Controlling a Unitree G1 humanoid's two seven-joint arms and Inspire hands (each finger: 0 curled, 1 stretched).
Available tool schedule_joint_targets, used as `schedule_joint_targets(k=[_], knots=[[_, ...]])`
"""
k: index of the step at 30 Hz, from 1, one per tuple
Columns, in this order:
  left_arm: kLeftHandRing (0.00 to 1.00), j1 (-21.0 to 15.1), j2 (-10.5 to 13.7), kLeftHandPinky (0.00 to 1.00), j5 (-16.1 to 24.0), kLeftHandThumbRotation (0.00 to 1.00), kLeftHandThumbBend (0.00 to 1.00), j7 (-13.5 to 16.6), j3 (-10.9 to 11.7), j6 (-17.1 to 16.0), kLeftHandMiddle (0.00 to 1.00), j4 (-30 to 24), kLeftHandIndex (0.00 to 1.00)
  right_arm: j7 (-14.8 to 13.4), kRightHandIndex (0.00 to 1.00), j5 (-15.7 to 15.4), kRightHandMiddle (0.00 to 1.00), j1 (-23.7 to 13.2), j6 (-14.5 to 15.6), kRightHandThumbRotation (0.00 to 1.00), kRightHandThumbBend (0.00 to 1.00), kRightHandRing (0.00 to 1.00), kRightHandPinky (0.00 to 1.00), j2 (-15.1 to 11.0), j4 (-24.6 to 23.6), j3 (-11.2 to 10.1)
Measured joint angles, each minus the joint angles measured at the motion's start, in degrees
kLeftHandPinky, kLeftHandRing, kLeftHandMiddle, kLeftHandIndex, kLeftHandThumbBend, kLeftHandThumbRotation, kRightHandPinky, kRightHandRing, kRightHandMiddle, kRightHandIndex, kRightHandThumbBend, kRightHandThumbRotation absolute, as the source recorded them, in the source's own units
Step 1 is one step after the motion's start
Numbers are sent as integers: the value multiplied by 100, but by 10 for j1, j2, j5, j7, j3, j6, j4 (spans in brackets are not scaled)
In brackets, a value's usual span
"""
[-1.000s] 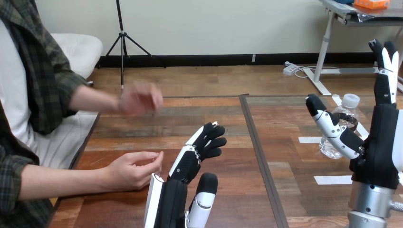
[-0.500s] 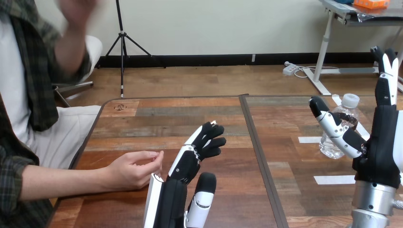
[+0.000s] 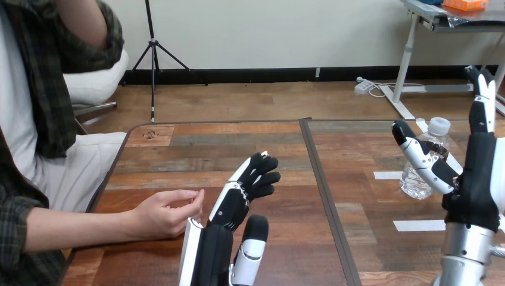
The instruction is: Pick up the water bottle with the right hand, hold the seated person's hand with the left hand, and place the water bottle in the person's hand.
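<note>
The water bottle [image 3: 420, 170], clear with a white cap, stands upright toward the bench's [image 3: 238, 143] right edge, among white tape strips [image 3: 417, 226] stuck flat on the wood. The robot's right hand [image 3: 476, 179] is raised just beside it, fingers straight and pointing up, thumb reaching across the front of the bottle; whether the thumb touches it is not clear. Nearer the left edge, the person's hand [image 3: 167, 213] rests on the bench with its fingers loosely curled. The robot's left hand [image 3: 229, 205] is just beside it, apart from it, fingers stretched forward and bent only slightly, thumb sticking up, holding nothing.
</note>
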Motion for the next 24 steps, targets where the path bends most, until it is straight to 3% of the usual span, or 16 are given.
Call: schedule_joint_targets(k=[24], knots=[[80, 0, 0, 76, 4, 96, 46, 1, 0, 0, 84, 1, 87, -8, 88, 9, 96, -63, 0, 36, 74, 99, 100, -26, 105, 8]])
